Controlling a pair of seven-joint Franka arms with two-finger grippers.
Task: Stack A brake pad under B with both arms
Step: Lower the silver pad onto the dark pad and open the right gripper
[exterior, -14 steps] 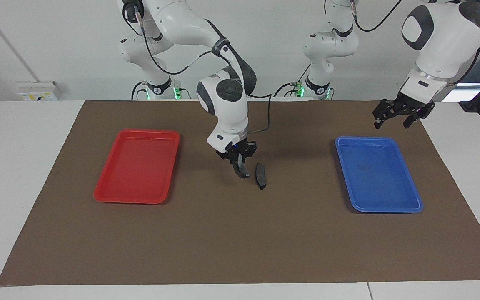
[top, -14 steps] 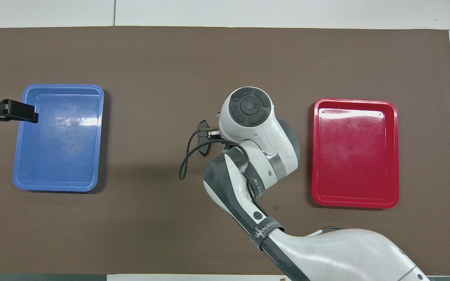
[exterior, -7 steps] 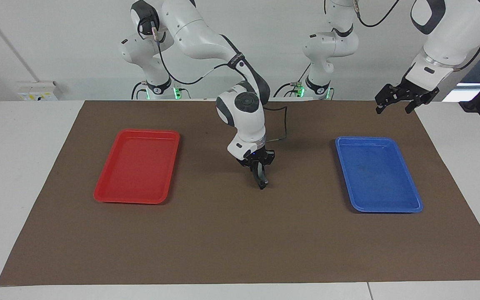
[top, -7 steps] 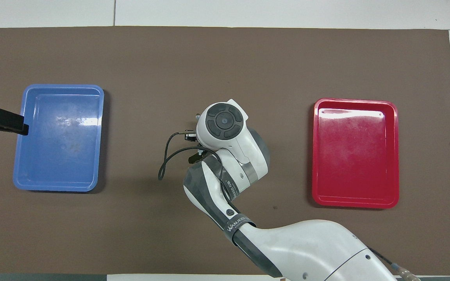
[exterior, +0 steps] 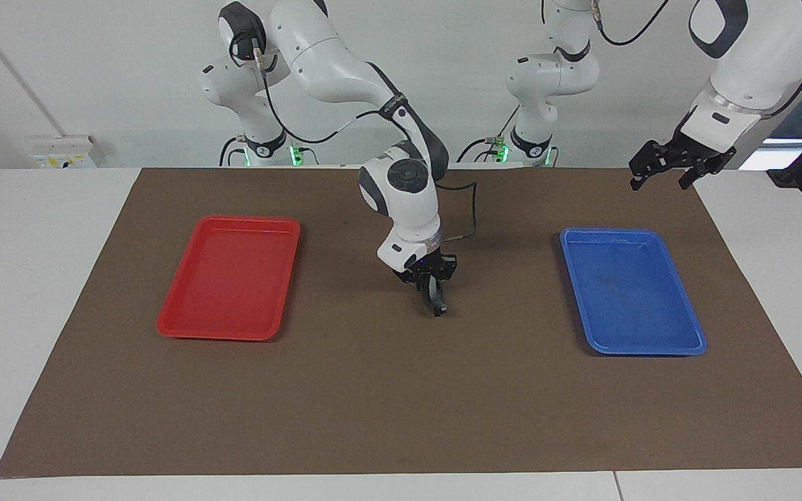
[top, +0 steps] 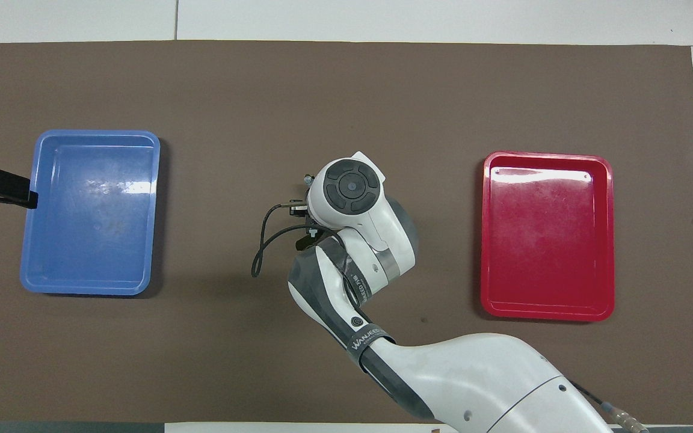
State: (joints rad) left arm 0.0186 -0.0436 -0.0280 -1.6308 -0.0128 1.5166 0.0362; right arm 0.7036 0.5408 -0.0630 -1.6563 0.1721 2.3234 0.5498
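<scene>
Right gripper [exterior: 433, 296] clamps pad [exterior: 436, 304] mid-mat; left gripper [exterior: 667, 168] spread wide, waits.

arms: white shells | joints: grey | cables: black | claw [exterior: 431, 289]: black

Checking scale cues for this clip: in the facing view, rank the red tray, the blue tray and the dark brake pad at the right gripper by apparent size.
1. Red plastic tray and blue plastic tray: alike, no ranking.
2. Dark brake pad under the right gripper: far smaller.
</scene>
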